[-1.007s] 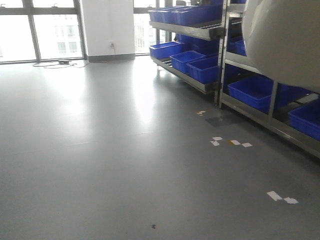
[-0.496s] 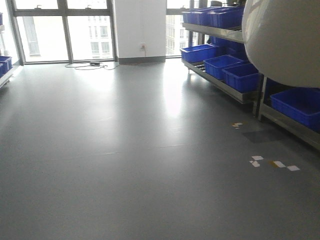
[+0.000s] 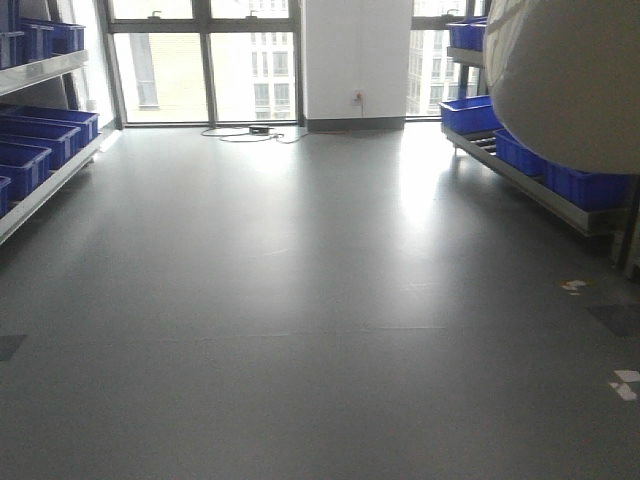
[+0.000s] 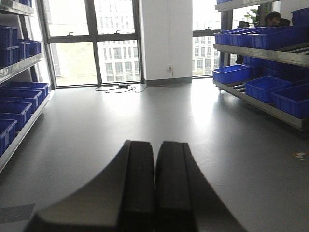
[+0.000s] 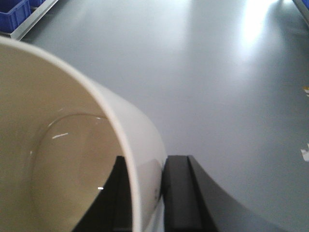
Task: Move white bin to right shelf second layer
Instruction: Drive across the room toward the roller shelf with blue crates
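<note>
White bin [image 5: 58, 96] hangs clamped between the right fingers [image 5: 181, 193].

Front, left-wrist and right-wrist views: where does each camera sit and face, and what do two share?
Front: on the robot, facing the windows; the held white bin fills the upper right.
Left wrist: behind the shut, empty left gripper, facing those windows.
Right wrist: behind the right gripper pinching the bin's wall, tilted toward the floor.
Shared: front and left wrist show the windows, blue crates.

ctr floor [image 3: 300, 320] open | racks [image 3: 50, 187] w/ blue crates [image 3: 35, 132] L+R | cable [image 3: 250, 133] far end
</note>
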Action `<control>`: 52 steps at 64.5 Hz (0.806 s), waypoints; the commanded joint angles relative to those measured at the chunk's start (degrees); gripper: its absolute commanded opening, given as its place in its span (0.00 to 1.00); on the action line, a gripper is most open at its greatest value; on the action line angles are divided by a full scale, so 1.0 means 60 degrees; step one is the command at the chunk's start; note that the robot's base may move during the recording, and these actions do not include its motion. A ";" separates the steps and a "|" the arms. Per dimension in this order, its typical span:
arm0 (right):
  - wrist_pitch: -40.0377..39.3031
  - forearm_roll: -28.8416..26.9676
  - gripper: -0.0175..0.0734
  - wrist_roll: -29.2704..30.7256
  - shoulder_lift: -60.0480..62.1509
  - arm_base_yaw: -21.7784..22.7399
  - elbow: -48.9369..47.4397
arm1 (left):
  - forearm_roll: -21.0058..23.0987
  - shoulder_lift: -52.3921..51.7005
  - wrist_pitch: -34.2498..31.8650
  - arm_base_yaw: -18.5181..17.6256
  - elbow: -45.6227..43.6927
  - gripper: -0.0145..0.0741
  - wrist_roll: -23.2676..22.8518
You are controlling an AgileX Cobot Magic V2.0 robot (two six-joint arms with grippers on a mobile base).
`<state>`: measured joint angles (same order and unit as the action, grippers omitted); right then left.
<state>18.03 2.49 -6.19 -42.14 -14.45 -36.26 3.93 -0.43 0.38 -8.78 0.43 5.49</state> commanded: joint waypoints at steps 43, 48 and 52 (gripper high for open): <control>-0.0958 0.0030 0.25 -0.0003 0.0093 0.0070 -0.0322 | 0.0048 -0.0126 -0.0832 -0.0001 0.0317 0.26 -0.0071; -0.0958 0.0030 0.25 -0.0003 0.0093 0.0070 -0.0322 | 0.0048 -0.0126 -0.0832 -0.0001 0.0317 0.26 -0.0071; -0.0958 0.0030 0.25 -0.0003 0.0093 0.0070 -0.0322 | 0.0048 -0.0126 -0.0832 -0.0001 0.0317 0.26 -0.0071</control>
<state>18.03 2.49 -6.19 -42.14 -14.45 -36.26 3.93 -0.43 0.38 -8.78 0.43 5.49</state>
